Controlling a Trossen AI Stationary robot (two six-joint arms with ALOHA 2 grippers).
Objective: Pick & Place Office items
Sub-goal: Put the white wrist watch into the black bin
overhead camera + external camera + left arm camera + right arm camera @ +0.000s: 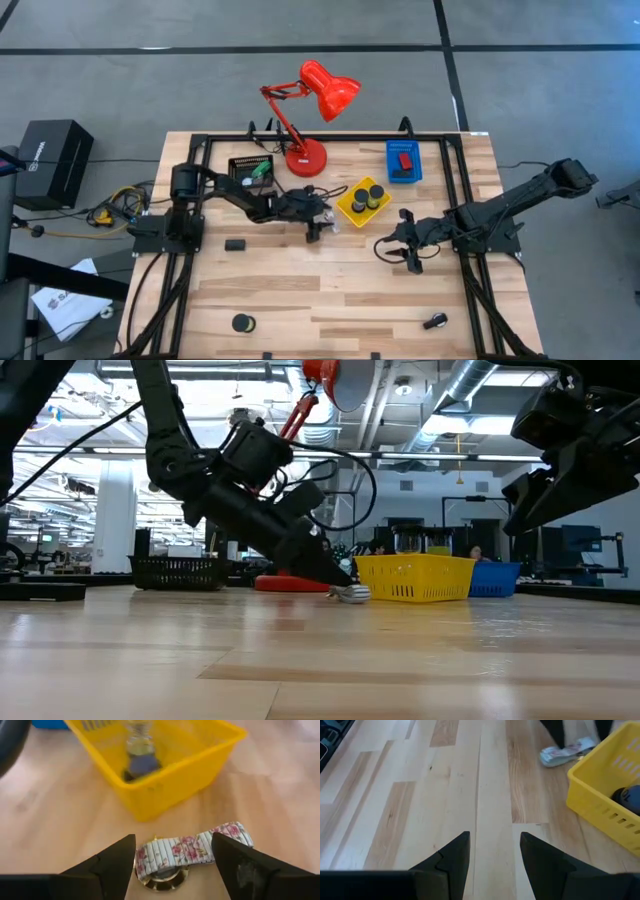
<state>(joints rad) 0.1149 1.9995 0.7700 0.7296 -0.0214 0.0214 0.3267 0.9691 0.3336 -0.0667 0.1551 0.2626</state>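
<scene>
- Fingers of the left gripper (172, 857) stand spread apart, grasping nothing; we see them straddle a floral-patterned band (192, 847) with a gold round piece under it, lying flat on the wooden table (330, 290) just beside the yellow tray (172, 785).
- From above, we find that left gripper (318, 222) low at the table's middle, close to the yellow tray's (345, 208) near corner; two clear containers with black caps sit inside that tray.
- Our right gripper (492, 852) is also spread wide and empty, hovering over bare wood; from above the right gripper (408, 250) is a little to the right of the yellow tray.
- We see a red block (404, 160) in the blue tray (391, 175), and a green cylinder (261, 170) in the black tray (238, 163).
- On the open table lie a black block (235, 243), a black-capped container and a small black thing (434, 321).
- A red lamp (312, 100) stands at the far edge.
- We can read no writing on any item.
</scene>
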